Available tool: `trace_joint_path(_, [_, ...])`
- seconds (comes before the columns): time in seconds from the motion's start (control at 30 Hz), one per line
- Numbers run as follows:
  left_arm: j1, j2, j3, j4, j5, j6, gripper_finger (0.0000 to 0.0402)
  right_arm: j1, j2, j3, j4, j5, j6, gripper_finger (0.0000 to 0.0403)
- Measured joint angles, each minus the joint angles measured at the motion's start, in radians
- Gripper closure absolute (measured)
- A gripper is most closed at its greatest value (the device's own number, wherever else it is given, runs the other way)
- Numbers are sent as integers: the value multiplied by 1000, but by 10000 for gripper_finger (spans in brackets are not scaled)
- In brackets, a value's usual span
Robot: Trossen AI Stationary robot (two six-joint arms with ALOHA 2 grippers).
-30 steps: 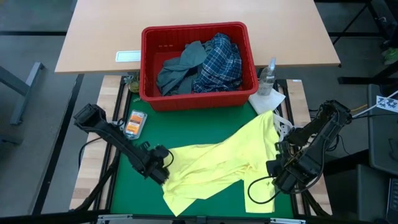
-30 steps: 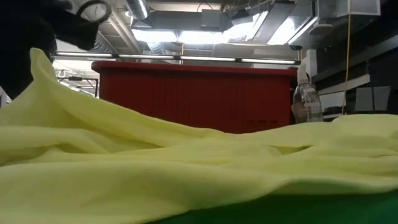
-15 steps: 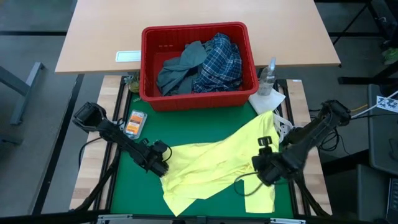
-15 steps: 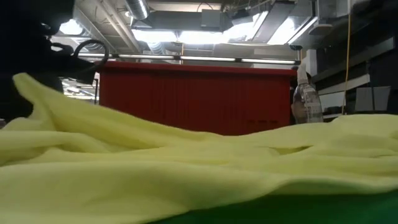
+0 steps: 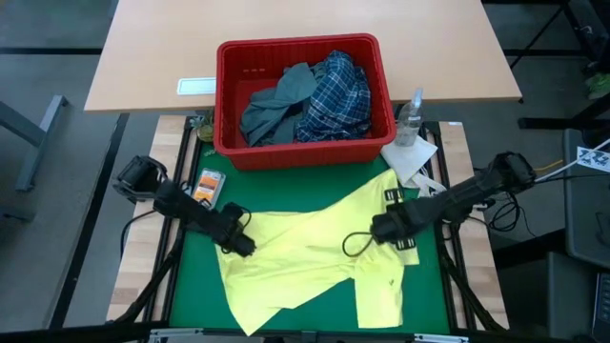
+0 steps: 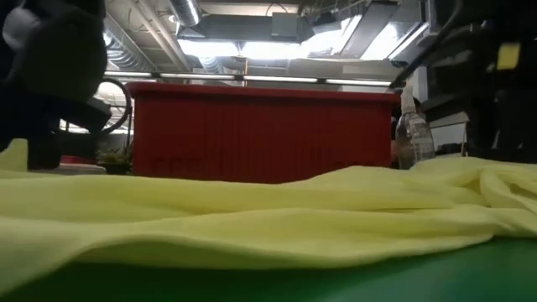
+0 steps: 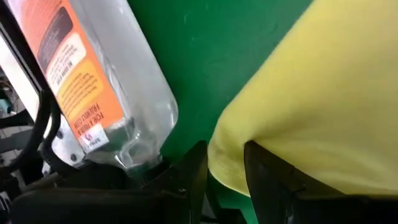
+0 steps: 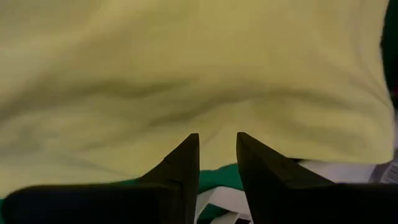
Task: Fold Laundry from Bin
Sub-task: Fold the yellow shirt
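The small yellow garment (image 5: 315, 252) lies spread on the green mat (image 5: 195, 276), seen as low folds in the low view (image 6: 268, 226). My left gripper (image 5: 238, 245) is shut on its left edge, close to the mat. My right gripper (image 5: 375, 229) is slightly open over it, right of the garment's middle. The red bin (image 5: 295, 46) stands at the mat's far edge. In it lie a grey-blue garment (image 5: 276, 105) and a blue-white plaid shirt (image 5: 335, 93). My left gripper pinches the yellow garment's left edge (image 7: 225, 163) between its two fingers (image 7: 198, 171), slanting down from the table's left. The cloth there bunches into a small fold just above the mat. My right gripper holds its two fingers apart above the yellow cloth (image 8: 217, 149) near an edge, pointing steeply down. Green mat shows just behind that edge.
A clear bottle with an orange label (image 5: 205, 188) lies at the mat's left edge, close to my left gripper (image 7: 93, 87). A clear spray bottle (image 5: 410, 116) and a white paper towel (image 5: 410, 154) sit right of the bin. A wooden table (image 5: 152, 57) lies beyond the bin.
My right gripper has swung from the near right corner toward the table's middle and far edge, sinking and moving over the garment. My left gripper has gone down and toward the left edge, drawing out the left edge. The raised fold has sunk and the garment lies flatter.
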Motion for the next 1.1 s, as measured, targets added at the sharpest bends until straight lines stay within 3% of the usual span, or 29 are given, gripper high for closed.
trace_joint_path(0.27, [34,0,108,-118,48,101,301,-141,0,34,2,-128,-143,298])
trace_joint_path(0.5, [14,-2,266,-236,56,188,301,-189,0,131,-54,-118,-245,298])
trace_joint_path(0.67, [-6,-3,306,-114,55,199,301,-187,0,149,27,-41,-298,298])
trace_joint_path(0.87, [-64,-3,306,49,160,212,301,-187,0,73,268,-142,-339,298])
trace_joint_path(1.1, [-150,-3,280,155,108,122,301,-187,0,-50,407,-165,-352,298])
